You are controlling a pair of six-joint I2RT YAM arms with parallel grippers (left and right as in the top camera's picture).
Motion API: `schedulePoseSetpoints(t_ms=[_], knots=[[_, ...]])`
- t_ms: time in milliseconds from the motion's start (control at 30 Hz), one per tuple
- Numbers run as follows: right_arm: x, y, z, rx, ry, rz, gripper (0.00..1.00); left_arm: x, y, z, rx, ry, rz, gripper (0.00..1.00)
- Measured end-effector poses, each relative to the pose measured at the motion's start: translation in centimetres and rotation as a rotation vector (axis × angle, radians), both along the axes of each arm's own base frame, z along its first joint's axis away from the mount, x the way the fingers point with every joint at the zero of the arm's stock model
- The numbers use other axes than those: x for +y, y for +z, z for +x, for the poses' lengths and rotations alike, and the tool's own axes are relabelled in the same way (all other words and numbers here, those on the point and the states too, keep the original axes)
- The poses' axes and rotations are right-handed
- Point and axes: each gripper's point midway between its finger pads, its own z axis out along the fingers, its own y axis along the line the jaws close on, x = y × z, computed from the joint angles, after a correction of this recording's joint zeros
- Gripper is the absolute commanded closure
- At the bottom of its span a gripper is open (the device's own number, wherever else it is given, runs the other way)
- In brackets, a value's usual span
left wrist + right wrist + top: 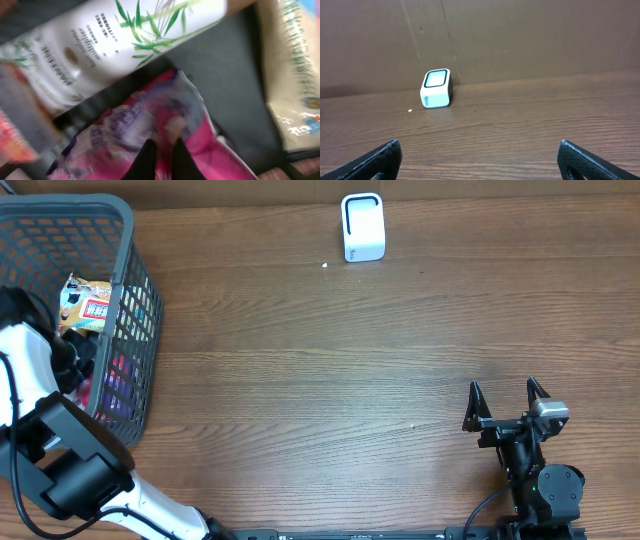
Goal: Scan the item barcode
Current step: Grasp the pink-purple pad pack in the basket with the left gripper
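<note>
Because the left end effector (164, 157) is deep inside the basket (130, 240), the wrist camera tells most about it. Its two dark fingers stand close together and pinch a fold of the pink packet (150, 120), so I judge that it is clamped on this packet. The packet lies directly under and in front of the fingers. Its long axis runs slanted in the wrist view, from the lower left to the upper right.

The packet is soft and glossy, pink with purple and white areas. The picture is blurred, so I cannot read the print, and I see no barcode on the side that shows. A white pack with green bamboo leaves (100, 40) lies just above it, and a beige bag (290, 75) lies at the right edge.

The basket stands at the far left corner of the surface (320, 380). The white scanner (362, 227) stands at the far edge near the middle, well apart from the basket. To scan, the packet must probably go up out of the basket and then to the right, toward the scanner window.

The left arm is the nearer one to the packet. The right end effector (505, 402) rests at the near right side with its fingers wide apart and holds nothing.
</note>
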Motion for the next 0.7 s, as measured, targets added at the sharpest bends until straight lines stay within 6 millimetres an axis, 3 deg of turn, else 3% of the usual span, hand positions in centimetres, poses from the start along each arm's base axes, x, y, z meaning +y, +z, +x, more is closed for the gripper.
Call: schedulePoseSetpoints(t_ms=[67,200,333,367,400,433,467,500,533,700], knots=[[0.0,0.0,0.0,0.0,0.0,0.0,0.0,0.7,2.0,0.9,-0.024,0.001,0.022,0.96],[0.0,0.0,0.0,0.001,0.0,0.0,0.0,2.5,9.5,3.0,-0.14,0.001,0.114,0.96],[0.0,0.0,0.0,0.0,0.0,0.0,0.0,2.5,12.0,3.1,-0.169,0.001,0.138,0.96],[0.0,0.0,0.0,0.0,0.0,0.0,0.0,2.4,11.8,3.0,-0.162,0.002,0.131,0.91],[0.0,0.0,0.0,0.0,0.0,0.0,0.0,2.3,11.5,2.9,-0.156,0.004,0.126,0.71],[0.0,0.0,0.0,0.0,0.0,0.0,0.0,2.0,10.2,2.5,-0.13,0.017,0.102,0.35],[0.0,0.0,0.0,0.0,0.0,0.0,0.0,1.9,9.3,2.3,-0.116,0.023,0.091,0.15],[0.0,0.0,0.0,0.0,0.0,0.0,0.0,1.9,8.2,2.2,-0.107,0.026,0.084,0.04],[0.0,0.0,0.0,0.0,0.0,0.0,0.0,1.7,7.1,2.1,-0.095,0.03,0.073,0.0],[0.0,0.0,0.0,0.0,0.0,0.0,0.0,0.9,1.4,0.9,-0.035,0.046,0.023,0.0]])
